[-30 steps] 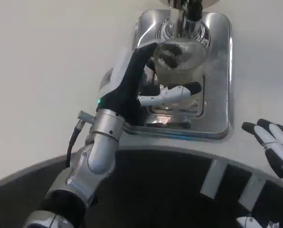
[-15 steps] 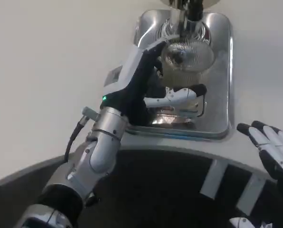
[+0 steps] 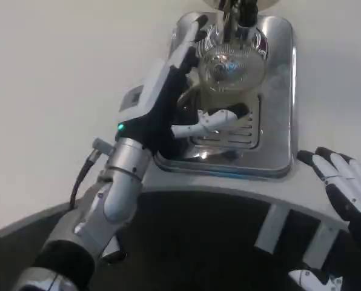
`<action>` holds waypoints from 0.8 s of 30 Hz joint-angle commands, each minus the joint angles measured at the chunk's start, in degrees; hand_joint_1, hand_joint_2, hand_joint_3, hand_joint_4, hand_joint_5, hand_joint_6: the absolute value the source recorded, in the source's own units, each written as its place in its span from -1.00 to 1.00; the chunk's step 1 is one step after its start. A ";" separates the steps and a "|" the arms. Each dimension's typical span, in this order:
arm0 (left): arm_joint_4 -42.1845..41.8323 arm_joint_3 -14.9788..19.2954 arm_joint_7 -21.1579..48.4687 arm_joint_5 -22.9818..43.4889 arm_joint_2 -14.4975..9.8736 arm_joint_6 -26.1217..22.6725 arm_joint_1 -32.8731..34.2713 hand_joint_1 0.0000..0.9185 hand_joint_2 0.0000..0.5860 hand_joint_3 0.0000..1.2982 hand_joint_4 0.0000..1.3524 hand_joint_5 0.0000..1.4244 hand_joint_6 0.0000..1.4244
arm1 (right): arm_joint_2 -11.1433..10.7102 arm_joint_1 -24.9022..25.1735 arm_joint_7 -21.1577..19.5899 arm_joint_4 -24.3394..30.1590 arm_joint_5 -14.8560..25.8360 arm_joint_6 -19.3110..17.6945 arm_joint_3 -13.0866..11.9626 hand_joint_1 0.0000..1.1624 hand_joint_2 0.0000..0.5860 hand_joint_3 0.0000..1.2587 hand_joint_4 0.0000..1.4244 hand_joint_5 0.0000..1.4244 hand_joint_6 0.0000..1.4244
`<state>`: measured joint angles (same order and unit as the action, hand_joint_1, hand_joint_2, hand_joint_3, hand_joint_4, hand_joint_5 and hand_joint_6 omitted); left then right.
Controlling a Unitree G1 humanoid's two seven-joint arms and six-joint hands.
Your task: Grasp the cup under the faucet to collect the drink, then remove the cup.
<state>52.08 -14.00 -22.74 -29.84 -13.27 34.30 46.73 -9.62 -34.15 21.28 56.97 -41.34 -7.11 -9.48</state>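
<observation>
So my left hand [image 3: 174,91] is open beside the cup [image 3: 231,66], top center of frame, right under the faucet [image 3: 238,12] on the tray [image 3: 277,145]. Looks like filling time; next I'd draw that hand away and leave the cup. Right hand [image 3: 344,188] idles open, lower right.

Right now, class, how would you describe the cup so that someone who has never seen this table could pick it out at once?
Start at the shiny metal drip tray at the far middle of the white table. At its far end, directly beneath the faucet, sits the cup, with the left hand open beside it. It is the only clear, see-through thing there; everything around it is polished metal.
</observation>
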 commanded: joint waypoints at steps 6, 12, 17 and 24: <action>-12.16 0.49 2.68 0.13 -3.40 -1.85 -7.20 -0.33 -0.80 -1.00 -1.00 -0.83 -0.86 | -0.56 1.28 -0.38 -1.13 -0.29 0.62 0.88 0.17 0.13 -0.90 -1.00 -1.00 -1.00; -23.86 2.50 7.38 3.14 -4.19 -3.95 -13.78 -0.84 -0.89 -1.00 -1.00 -0.91 -0.98 | -0.52 1.98 -0.66 -1.51 -0.21 1.16 1.01 0.19 0.15 -0.90 -1.00 -1.00 -1.00; -35.30 6.07 13.96 10.15 -4.44 -6.87 -19.41 -1.00 -0.68 -1.00 -1.00 -0.99 -1.00 | -0.53 2.16 -1.04 -2.04 0.05 1.25 0.97 0.21 0.14 -0.90 -1.00 -1.00 -1.00; -49.85 12.62 23.97 27.40 -2.50 -19.00 -23.10 -1.00 -0.58 -1.00 -1.00 -1.00 -1.00 | -0.32 1.79 -1.58 -2.65 -1.04 0.73 3.18 0.15 0.05 -0.91 -1.00 -1.00 -0.98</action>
<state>7.62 -3.67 -2.43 -8.68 -16.54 21.32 25.22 -9.80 -31.63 20.37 54.43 -41.70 -6.02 -7.27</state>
